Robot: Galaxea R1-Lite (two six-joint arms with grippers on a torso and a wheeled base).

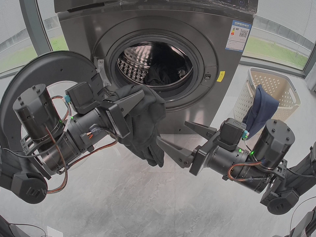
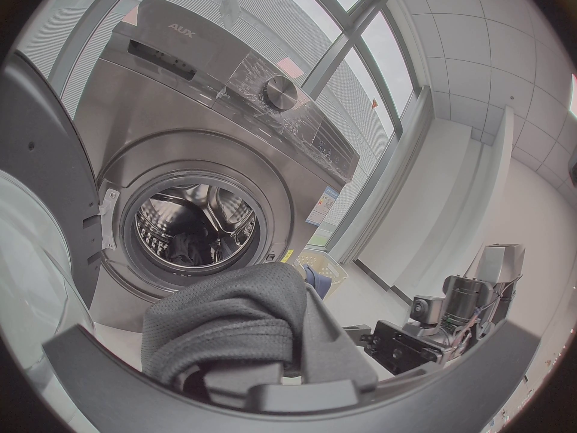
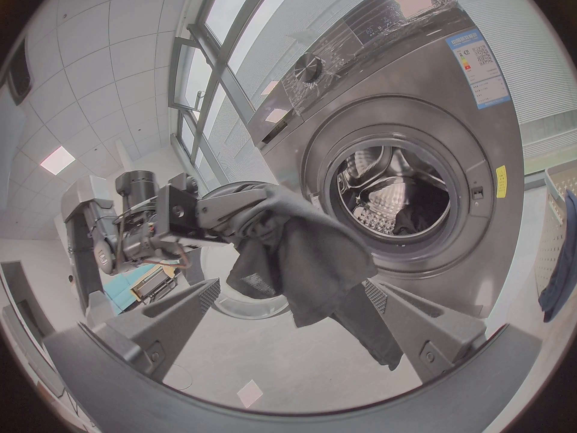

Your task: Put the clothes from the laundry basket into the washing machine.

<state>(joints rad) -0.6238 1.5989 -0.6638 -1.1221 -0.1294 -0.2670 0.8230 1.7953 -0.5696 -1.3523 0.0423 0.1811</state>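
Observation:
My left gripper (image 1: 136,101) is shut on a dark grey garment (image 1: 146,125) that hangs in front of the washing machine (image 1: 197,33), just below its round drum opening (image 1: 154,66). The same dark grey garment (image 2: 240,320) bunches over the left gripper's fingers, and the dark grey garment (image 3: 300,254) hangs to the left of the spread fingers of my right gripper (image 3: 288,308). My right gripper (image 1: 179,139) stands open, low and to the right of the hanging cloth, holding nothing. Dark clothes (image 1: 161,73) lie inside the drum. A navy garment (image 1: 261,111) drapes over the beige laundry basket (image 1: 279,86).
The machine's door (image 1: 49,73) is swung wide open on the left, behind my left arm. The basket stands on the pale tiled floor (image 1: 131,195) to the right of the machine, near glass windows (image 1: 283,33).

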